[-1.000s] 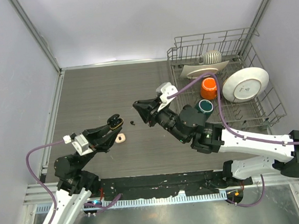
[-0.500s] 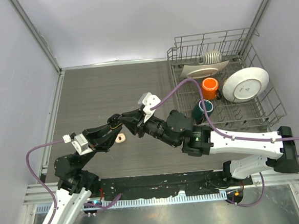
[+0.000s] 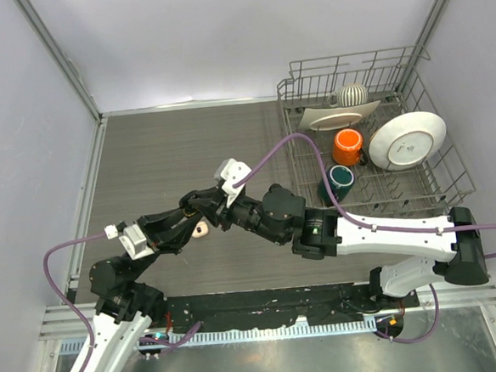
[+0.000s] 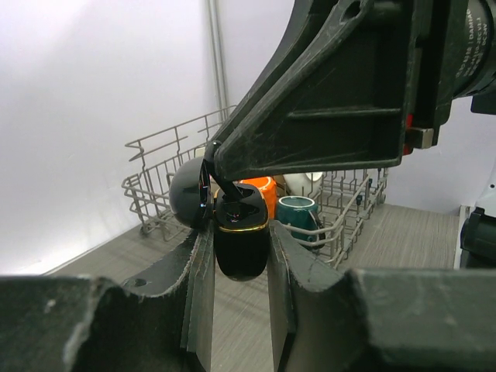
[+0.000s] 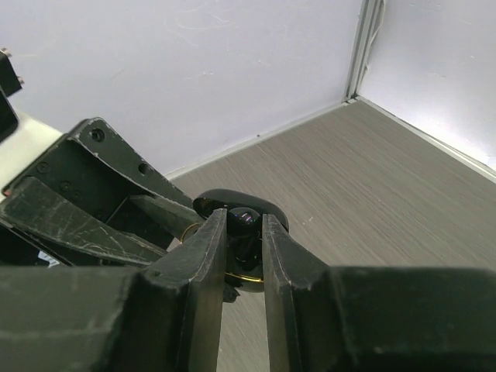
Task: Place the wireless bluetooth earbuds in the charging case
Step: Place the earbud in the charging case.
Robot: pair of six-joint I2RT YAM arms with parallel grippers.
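The left fingers are clenched on the open black charging case, held above the near left counter; the right fingers pinch, it seems, a black earbud just over it; tiny, light, probably slippery; grip its body gently.

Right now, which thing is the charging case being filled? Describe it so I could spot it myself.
Left of the wire dish rack, above the dark table, the two arms meet. The left gripper clamps a small glossy black case, gold-rimmed, lid open, with the right gripper setting a black earbud in. Unlike the pale case lying on the table nearby, it is black and held aloft.
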